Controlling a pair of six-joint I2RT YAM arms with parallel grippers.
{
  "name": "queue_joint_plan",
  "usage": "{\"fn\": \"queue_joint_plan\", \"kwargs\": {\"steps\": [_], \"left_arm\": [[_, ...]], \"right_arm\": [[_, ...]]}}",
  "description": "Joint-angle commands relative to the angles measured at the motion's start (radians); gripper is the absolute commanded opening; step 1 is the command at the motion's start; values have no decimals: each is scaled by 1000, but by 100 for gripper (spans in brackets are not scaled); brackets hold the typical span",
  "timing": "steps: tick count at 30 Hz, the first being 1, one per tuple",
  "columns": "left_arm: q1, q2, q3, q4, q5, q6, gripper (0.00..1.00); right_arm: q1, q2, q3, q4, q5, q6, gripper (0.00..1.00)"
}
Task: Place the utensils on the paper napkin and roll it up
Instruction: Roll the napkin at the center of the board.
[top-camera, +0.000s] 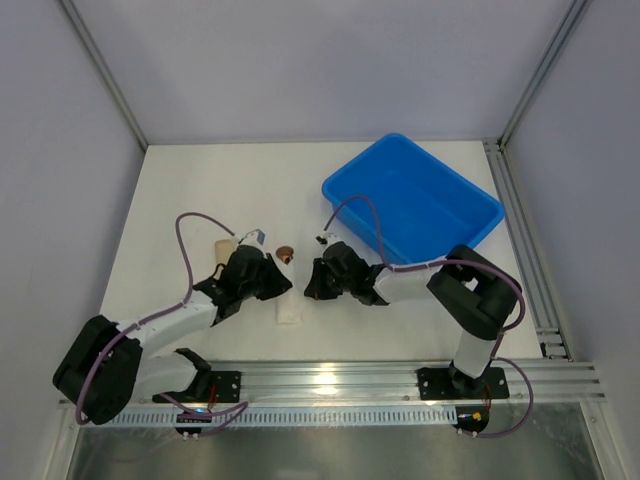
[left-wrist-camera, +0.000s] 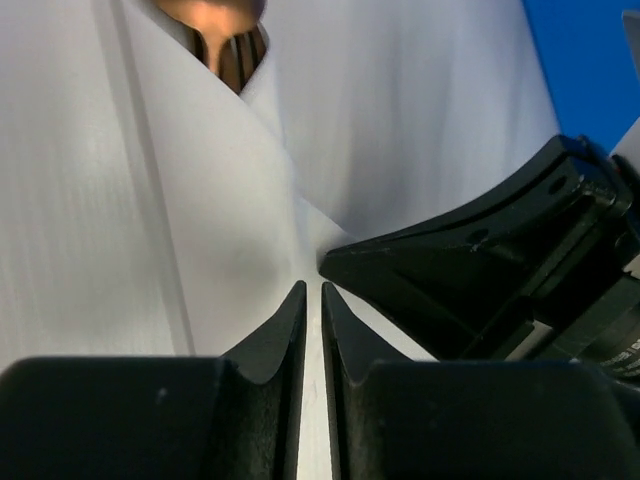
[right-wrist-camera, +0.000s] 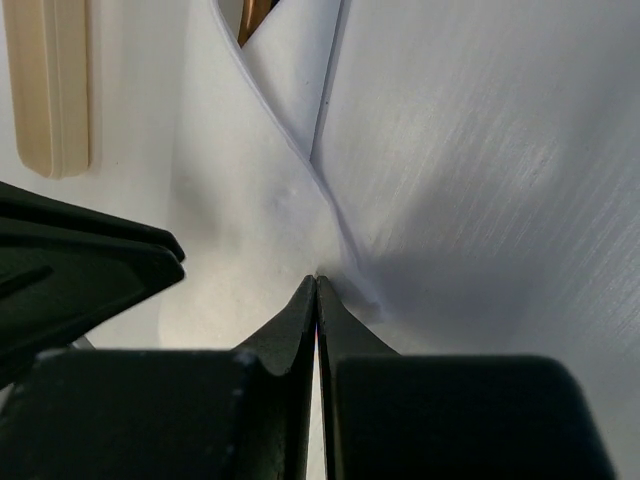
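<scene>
**Entry: paper napkin folded over spoon and fork, with handling notes**

**Location.** The paper napkin (top-camera: 288, 308) lay on the bench (top-camera: 200, 190) between the two wrists. Its flaps were crossed over the utensils to make a narrow bundle. The spoon (left-wrist-camera: 215, 18) bowl and the fork (left-wrist-camera: 240, 60) tines showed at the open far end. The handles were hidden inside the paper.

**Jaws.**
- Left gripper (left-wrist-camera: 312, 300): jaws a thin slit apart, low over the fold, with no ply clearly seen between them.
- Right gripper (right-wrist-camera: 317, 295): jaws together, tips at the crease where the flaps crossed. Whether paper was nipped there could not be told.

**Handling (judged).**
- Napkin: thin, soft and light. It would probably tear easily and spring open once freed. It is best taken where the layers overlap along the long edge, not by a single-ply corner.
- Utensils: stiff, smooth metal that is probably slippery. They could slide out of the open end if the bundle tipped, so it should be kept level while rolling.

**Nearby.** A tan shallow tray lay beside the bundle on the left arm's side. A blue bin (top-camera: 415, 205) stood well apart at the far right.
</scene>
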Motion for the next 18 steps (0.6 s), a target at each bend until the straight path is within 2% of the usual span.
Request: {"fn": "queue_joint_plan", "kwargs": {"steps": [1,3,6,10,18], "left_arm": [[14,41,-16,174,192,62,11],[14,46,-39,260,215,63,10],[20,42,-54,306,232,62,8],[38,92,-31,262,222,65,6],[81,198,-60,286,196,36,2]], "right_arm": [[-11,25,28,-72,49,-58,4],[-11,26,35,-76,48,-63,4],[-11,29,38,-78,46,-61,4],[-11,29,44,-76,43,-60,4],[-11,26,76,-107,37,-75,4]]}}
